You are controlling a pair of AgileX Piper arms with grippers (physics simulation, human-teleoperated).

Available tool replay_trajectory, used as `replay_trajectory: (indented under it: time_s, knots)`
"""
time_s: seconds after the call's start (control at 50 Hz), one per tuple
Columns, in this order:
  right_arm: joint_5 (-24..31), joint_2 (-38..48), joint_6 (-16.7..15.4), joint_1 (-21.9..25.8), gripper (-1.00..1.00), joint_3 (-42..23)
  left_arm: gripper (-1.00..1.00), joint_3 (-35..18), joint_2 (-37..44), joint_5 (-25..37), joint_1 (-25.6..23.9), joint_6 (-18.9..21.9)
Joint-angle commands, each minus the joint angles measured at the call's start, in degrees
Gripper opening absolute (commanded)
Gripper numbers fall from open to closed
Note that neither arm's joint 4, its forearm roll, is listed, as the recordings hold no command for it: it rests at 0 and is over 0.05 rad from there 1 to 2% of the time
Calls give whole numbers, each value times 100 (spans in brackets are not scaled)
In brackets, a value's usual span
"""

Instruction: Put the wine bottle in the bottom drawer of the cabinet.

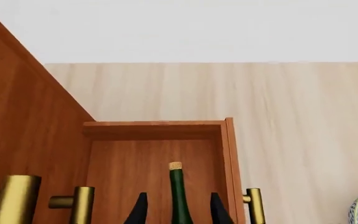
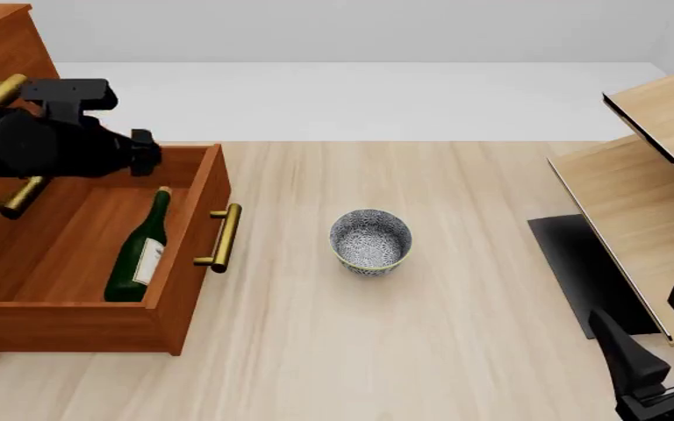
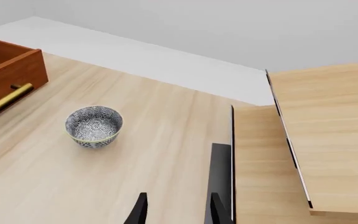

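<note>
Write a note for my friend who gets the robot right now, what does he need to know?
Left gripper: open, over the bottom drawer, fingers either side of the bottle neck; whether they touch it I cannot tell.
Right gripper: open, empty, near the pale shelf.
Bottle: inside the open drawer of the cabinet, leaning, cork toward the back.
Bowl: on the table, not part of the job.
Done: the bottle is in the drawer.
Left: lift the left arm away; the drawer is open.

Glossy green glass wine bottle [image 2: 138, 254], reddish wood bottom drawer [image 2: 190, 263], brass handle [image 2: 222, 239]
</note>
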Motion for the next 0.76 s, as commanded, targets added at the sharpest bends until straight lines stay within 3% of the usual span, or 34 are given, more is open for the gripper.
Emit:
replay_trajectory:
  time_s: [0.02,0.18,0.22,0.46,0.56,0.6,0.64,0.76]
  knots:
    - [61,-66,-14,11,100,0,100,-350,-717,602,-116,187]
    - [-30,15,-16,63,100,0,100,-813,-1565,1339,-244,258]
    - [-40,21,-16,62,100,0,100,-885,-1779,1481,-260,462]
    - [-142,105,-5,48,100,0,100,-1579,-2952,2535,-422,341]
    - [-101,2,-24,42,100,0,100,-1954,-3429,3082,-501,345]
    - [-100,-67,-34,0,100,0,100,-2184,-3697,3304,-487,522]
    - [-48,-204,-25,-81,100,-1,100,-2441,-3844,3532,-502,310]
    - [-192,-261,32,-237,100,-2,100,-3031,-4318,4067,-668,389]
